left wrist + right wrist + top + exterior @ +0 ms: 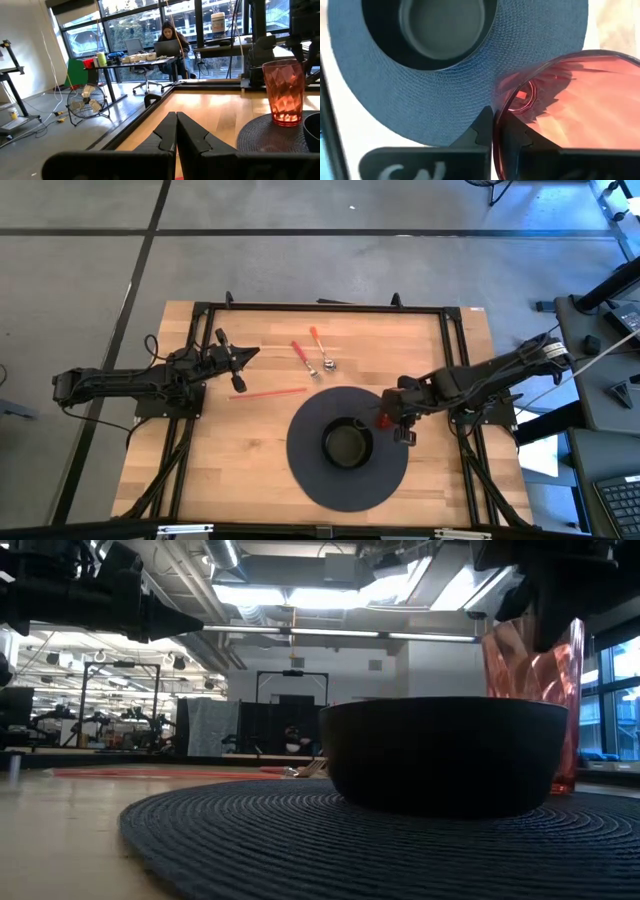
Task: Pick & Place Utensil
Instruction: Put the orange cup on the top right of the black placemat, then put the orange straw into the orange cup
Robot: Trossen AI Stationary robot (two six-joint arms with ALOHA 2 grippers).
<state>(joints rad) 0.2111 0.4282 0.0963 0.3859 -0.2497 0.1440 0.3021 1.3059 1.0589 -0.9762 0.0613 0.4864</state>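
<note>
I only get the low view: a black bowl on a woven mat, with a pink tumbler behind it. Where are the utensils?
Observer: Two red-handled utensils lie on the bare table, off the mat.
Operator: Is anything holding the tumbler?
Observer: The right end effector pinches the tumbler at its rim, one finger inside.
Operator: And the left arm?
Observer: The left end effector is shut and empty, on the table's left side near a red stick.

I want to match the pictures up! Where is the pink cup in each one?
High view: the pink cup sits at the round mat's right edge, under the right gripper.
Low view: far right, behind the black bowl.
Left wrist view: right side.
Right wrist view: close up.
Shared landmark: the mat.
</note>
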